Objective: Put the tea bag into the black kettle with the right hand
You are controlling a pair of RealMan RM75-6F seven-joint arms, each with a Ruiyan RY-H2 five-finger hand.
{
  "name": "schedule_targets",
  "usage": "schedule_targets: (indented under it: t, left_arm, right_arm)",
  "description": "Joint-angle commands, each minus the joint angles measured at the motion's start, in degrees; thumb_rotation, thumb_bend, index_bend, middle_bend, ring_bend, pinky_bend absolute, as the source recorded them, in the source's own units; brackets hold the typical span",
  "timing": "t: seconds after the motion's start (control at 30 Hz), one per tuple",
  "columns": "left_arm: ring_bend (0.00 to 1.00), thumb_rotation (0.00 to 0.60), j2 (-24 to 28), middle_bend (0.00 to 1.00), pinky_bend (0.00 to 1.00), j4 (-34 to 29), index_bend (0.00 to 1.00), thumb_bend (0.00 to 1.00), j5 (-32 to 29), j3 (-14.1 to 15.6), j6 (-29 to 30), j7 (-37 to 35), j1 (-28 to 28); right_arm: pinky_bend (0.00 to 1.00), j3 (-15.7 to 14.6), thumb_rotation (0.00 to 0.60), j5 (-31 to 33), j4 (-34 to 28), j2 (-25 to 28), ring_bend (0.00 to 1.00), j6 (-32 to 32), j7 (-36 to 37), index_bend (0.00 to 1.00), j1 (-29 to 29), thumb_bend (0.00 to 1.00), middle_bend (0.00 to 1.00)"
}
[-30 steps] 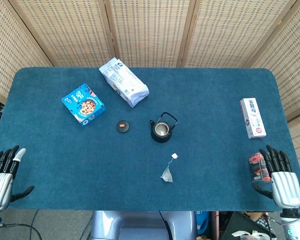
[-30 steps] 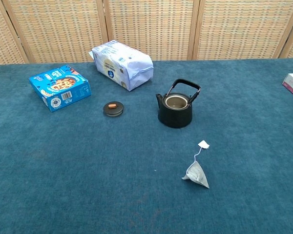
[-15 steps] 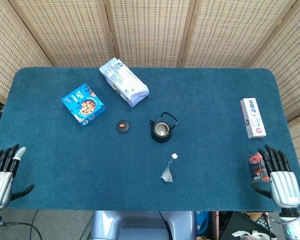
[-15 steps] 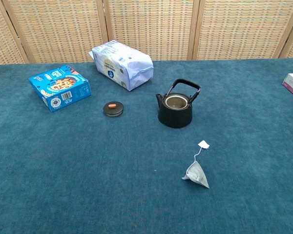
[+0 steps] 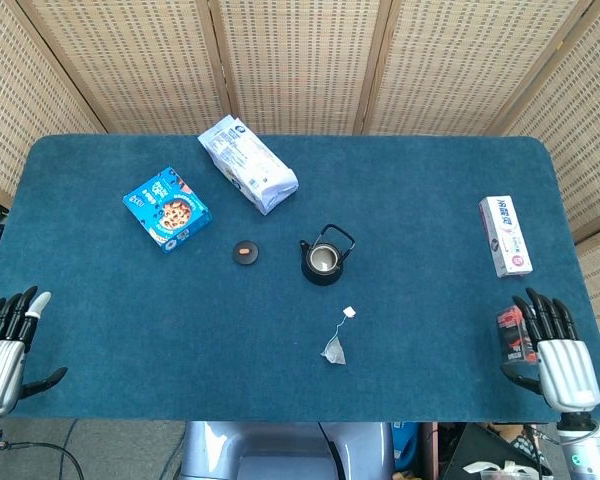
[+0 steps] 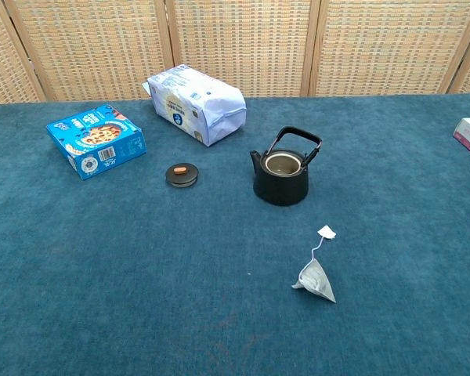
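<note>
**Q:** Both hands have slipped slightly toward the near edge of the desk since a second ago; what do the fingers show?

**A:** Right-hand fingers are spread and straight, holding nothing. The right hand hangs past the near right corner, well apart from the black kettle. The left hand is likewise spread and empty, far to the kettle's other side.

**Q:** Where is the tea bag?

**A:** The tea bag lies on the desk just in front of the kettle, slightly toward the right hand, with its string running to the paper tag nearer the kettle. The kettle's mouth is uncovered; its lid sits apart on the left-hand side.

**Q:** How is the step best done?

**A:** Probably by bringing the right hand in from its own side, pinching the pouch's peak or the string rather than flattening it, then lifting clear of the upright handle before lowering through the opening. The blue box and white bag lie beyond the kettle, out of the path.
</note>
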Motion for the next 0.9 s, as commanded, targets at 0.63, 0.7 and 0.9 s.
schedule_targets:
  t: [0.63,0.7,0.9]
  left_arm:
    - [0.0,0.6,1.9,0.0,0.0,-0.92,0.0,0.07,0.05,-0.77,0.0,0.46,-0.5]
    - [0.0,0.6,2.21,0.0,0.0,-1.0,0.0,0.07,-0.04,-1.13,0.0,0.6,-0.74]
    - [0.0,0.6,3.16,0.0,0.0,-1.56,0.0,0.07,-0.39,-1.92,-0.33,1.21,-1.41]
  right_arm:
    - [0.0,5.19,0.6,-4.37,-3.36,2.67,0.0,-9.93,5.41,0.2,13.34,0.0,0.0]
    - [0.0,5.81,0.6,-4.55,-3.87,2.58,0.0,-11.91,6.17,0.23,15.36,0.0,0.0]
    - [0.0,7.27,0.6,-3.3,-3.8,1.64,0.0,-17.22,6.99,0.3,20.14,0.0,0.0]
